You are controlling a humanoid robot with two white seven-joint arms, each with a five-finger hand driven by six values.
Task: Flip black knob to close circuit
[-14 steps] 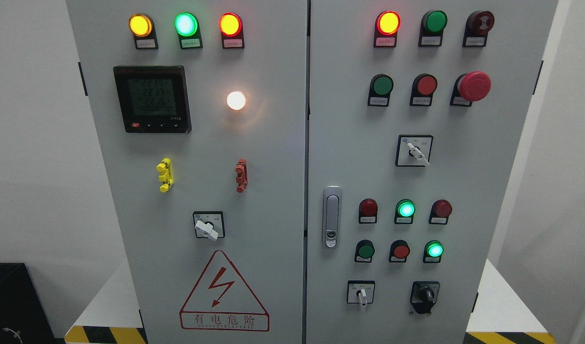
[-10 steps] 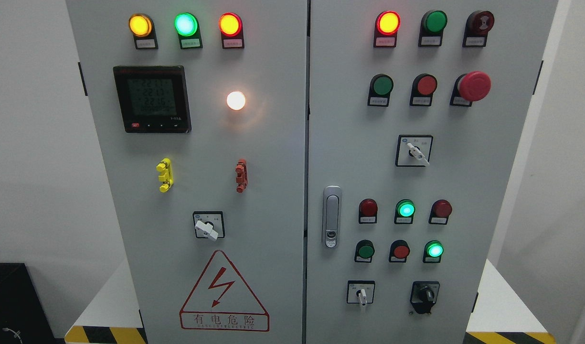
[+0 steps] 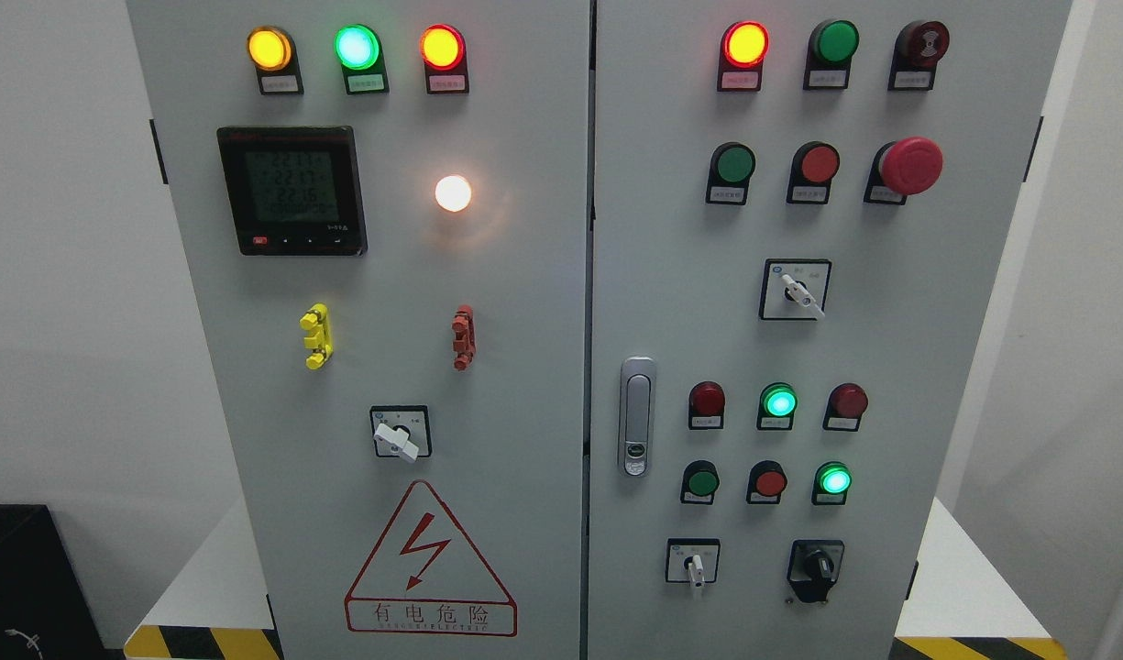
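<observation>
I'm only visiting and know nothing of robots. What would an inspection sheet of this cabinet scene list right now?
Surface: grey metal cabinet front, two doors shut.
Job's things: black rotary knob, lower right door, untouched.
Clutter: nothing seen.
Hands: none in view.
Cables: thin grey wire on the black box, lower left.
Surroundings: lit round lamps, square digital meter, red mushroom stop button, red lightning warning triangle, white walls.

No part of the robot's body shows in the head view.
</observation>
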